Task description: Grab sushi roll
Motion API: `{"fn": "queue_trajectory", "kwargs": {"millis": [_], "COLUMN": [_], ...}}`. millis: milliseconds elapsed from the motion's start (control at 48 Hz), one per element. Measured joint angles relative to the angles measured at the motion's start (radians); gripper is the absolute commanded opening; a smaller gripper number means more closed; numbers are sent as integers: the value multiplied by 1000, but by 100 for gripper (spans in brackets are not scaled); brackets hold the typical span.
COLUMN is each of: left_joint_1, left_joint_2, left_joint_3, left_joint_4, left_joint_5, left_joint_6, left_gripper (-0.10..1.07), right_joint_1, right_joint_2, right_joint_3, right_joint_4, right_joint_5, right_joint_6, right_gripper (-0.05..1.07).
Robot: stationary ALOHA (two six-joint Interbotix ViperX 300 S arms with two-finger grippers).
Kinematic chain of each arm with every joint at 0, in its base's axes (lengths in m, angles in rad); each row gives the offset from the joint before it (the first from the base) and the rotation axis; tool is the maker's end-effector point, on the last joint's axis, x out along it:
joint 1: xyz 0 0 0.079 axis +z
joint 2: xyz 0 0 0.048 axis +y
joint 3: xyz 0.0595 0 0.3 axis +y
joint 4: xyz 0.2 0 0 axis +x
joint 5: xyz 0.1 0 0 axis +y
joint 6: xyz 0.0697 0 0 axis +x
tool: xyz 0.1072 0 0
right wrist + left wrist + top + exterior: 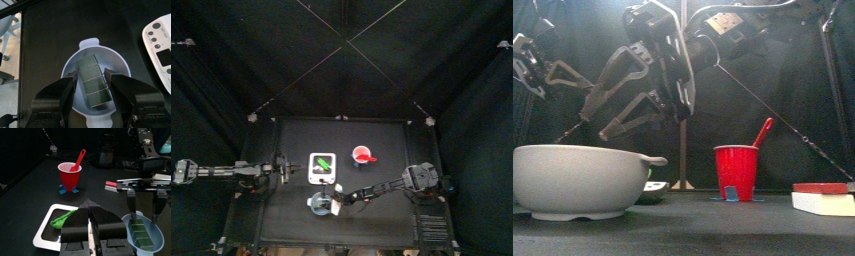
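Note:
The small round whitish-grey thing is a pale bluish bowl (93, 75) with a handle, standing near the table's front (321, 203). In it lies a dark green bar of four segments (92, 81), the only roll-like piece in view; it also shows in the left wrist view (139, 230). My right gripper (93, 80) is open and hangs over the bowl with one jaw on each side of the bar, tips a little above the rim. My left gripper (89, 208) is shut and empty at the table's left (275, 170).
A white rectangular piece with a green patch (322, 167) lies just behind the bowl, to the right of my left gripper (60, 223). A red cup with a red spoon (68, 175) stands behind it. A small red-and-white block (824, 200) lies at the right.

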Motion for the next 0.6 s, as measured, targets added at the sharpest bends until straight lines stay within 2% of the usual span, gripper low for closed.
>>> {"fn": "queue_trajectory", "kwargs": {"millis": [250,458,604], "left_joint_1": [0,0,0], "left_joint_2": [-2,-2,-2], "left_joint_3": [0,0,2], "left_joint_4": [0,0,0], "left_joint_5": [2,2,2], "left_joint_6": [0,0,0], "left_gripper": [32,32,32], "right_joint_1": [-5,-23,-26], "right_joint_2": [0,0,0], "right_joint_3": [-6,-15,-15], "right_joint_4": [55,186,204], "right_joint_5": [18,97,140], "right_joint_6": [-2,-3,-2], "right_gripper": [83,83,83]}}
